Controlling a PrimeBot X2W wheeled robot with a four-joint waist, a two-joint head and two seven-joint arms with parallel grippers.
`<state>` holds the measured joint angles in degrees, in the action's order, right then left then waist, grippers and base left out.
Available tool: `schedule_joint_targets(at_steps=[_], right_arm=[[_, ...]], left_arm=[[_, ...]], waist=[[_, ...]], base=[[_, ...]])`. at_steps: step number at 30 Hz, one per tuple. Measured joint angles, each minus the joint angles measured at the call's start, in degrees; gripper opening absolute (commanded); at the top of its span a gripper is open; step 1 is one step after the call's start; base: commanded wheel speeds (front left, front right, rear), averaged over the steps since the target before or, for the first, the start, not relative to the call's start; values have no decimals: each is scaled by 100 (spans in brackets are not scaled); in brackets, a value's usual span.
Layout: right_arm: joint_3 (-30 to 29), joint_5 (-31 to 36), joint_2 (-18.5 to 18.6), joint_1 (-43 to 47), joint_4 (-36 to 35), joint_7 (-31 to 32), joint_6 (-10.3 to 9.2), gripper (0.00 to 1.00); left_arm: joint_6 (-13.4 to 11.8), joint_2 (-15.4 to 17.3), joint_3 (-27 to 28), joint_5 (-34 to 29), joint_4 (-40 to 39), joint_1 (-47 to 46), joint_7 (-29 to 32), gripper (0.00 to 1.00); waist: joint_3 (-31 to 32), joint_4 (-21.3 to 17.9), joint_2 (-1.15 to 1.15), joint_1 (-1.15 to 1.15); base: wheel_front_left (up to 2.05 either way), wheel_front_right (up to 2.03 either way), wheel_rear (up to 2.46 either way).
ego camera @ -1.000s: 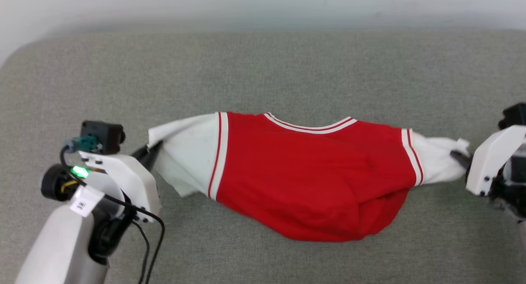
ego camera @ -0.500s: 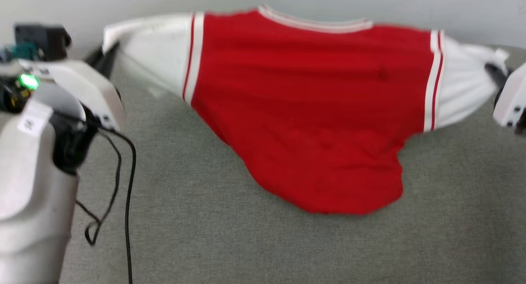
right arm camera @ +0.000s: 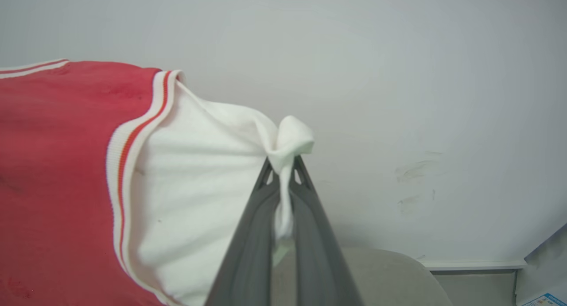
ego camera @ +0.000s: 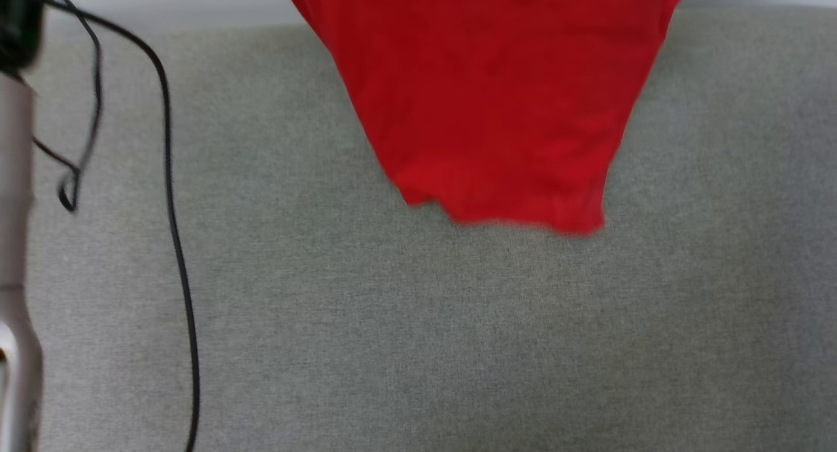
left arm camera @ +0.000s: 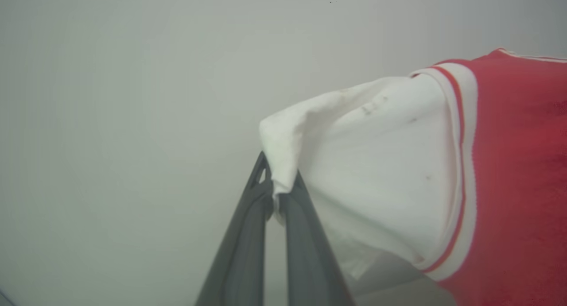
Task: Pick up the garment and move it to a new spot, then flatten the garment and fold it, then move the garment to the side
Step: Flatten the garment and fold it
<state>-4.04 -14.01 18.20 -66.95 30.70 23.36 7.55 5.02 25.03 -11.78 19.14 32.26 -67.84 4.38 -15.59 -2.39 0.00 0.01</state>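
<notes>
Grey cushion (ego camera: pixel 418 347) below; garment (ego camera: pixel 497 99) hangs hem downward

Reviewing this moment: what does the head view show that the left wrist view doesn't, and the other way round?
Head view: the garment hanging with its red lower hem over the grey cushion, and a black cable at left. Left wrist view: the left hand shut on the tip of the white sleeve, against a pale wall. Shared: the garment's red body.

No lettering or number can be read on the garment (ego camera: pixel 497 99); print on the blue-edged sheet (right arm camera: pixel 548 300) is too small to be deciphered.
</notes>
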Motion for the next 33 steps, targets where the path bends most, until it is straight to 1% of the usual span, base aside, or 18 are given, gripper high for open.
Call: schedule_joint_targets(at_steps=[4,9,13,16,20,26,30,33], right_arm=[[-60,203,-49,-792,213,-326,0,0],[-92,312,-120,-1660,466,-767,0,0],[11,287,-123,-2132,639,-940,-1,0],[123,236,-122,-2297,781,-1077,-1,0],[348,126,-179,-2321,1083,-1240,-1,0],[756,-238,-208,-2218,1524,-1482,-2,0],[1099,-566,-175,-1783,1759,-1629,-2,0],[1330,-865,-113,-1293,1830,-1780,-2,0]], left_arm=[[1,85,-30,-182,298,-773,-326,0],[2,194,-92,-353,581,-1521,-743,0],[54,248,-201,-452,753,-1985,-944,0],[102,227,-269,-463,938,-2106,-1057,0],[156,157,-308,-316,1267,-2113,-1166,0],[232,47,-338,158,1736,-1906,-1270,0],[238,-16,-501,635,1838,-1438,-1382,0],[240,-36,-750,1058,1801,-827,-1470,0]], waist=[[-311,-48,0,0],[-714,-103,0,0],[-1022,-122,0,0],[-1245,-117,0,0],[-1499,-102,0,0],[-1720,-85,0,0],[-1739,-54,0,0],[-1659,-32,0,0]], base=[[0,0,0],[0,0,0],[0,0,0],[0,0,0],[0,0,0],[0,0,0],[0,0,0],[0,0,0]])
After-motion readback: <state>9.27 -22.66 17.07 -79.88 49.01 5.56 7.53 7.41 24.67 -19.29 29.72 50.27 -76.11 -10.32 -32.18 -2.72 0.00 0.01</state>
